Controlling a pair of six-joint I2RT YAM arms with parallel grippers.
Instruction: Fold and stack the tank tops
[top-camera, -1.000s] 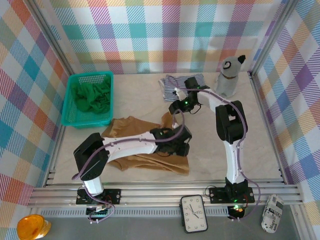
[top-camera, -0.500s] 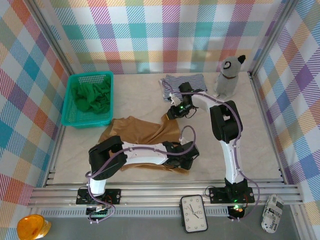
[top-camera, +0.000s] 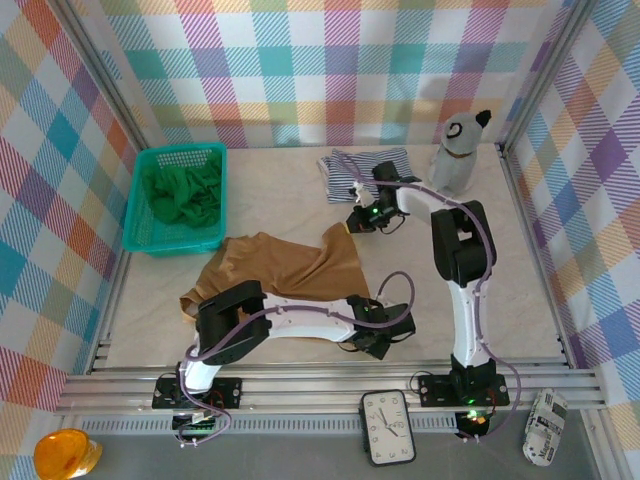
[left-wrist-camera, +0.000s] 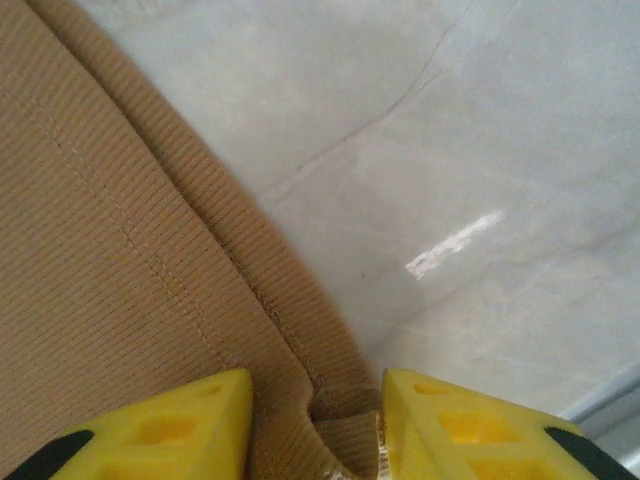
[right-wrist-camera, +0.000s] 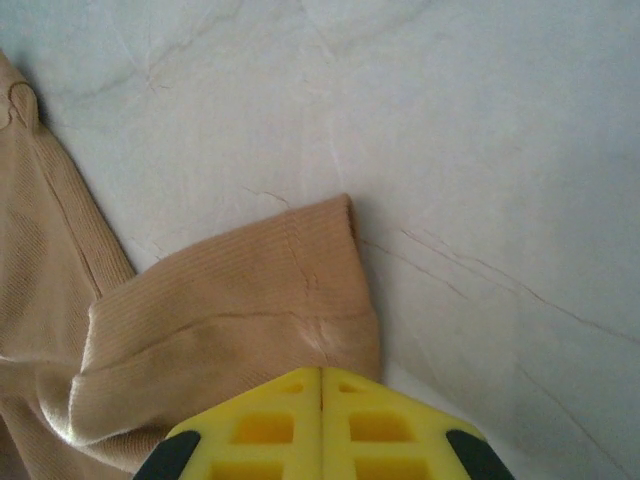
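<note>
**Two jaws on the tan top, at opposite corners**

The left jaws stand narrowly apart over the near right corner of the tan top. The doubled hem is bunched up between the yellow fingers. They straddle the hem, and I cannot tell whether they press it yet. The right jaws are shut tip to tip, and a strap end of the same top runs in under them, which reads as a pinch. Bare desk lies just past both.

Within the last second the left arm moves from the middle of the cloth to that near corner, and it now lies along the near hem. The right jaws dip towards the top and come back to its far corner. The cloth, bunched a second ago, lies flatter and wider.

I judge this to be the spreading step: the top is being drawn out corner to corner so that a clean fold can follow. No fold in it is made yet.

Farther out, the striped top lies compact at the far edge of the desk, just behind the right arm. The green top is heaped in the basket at the left. Nothing is stacked yet.
</note>
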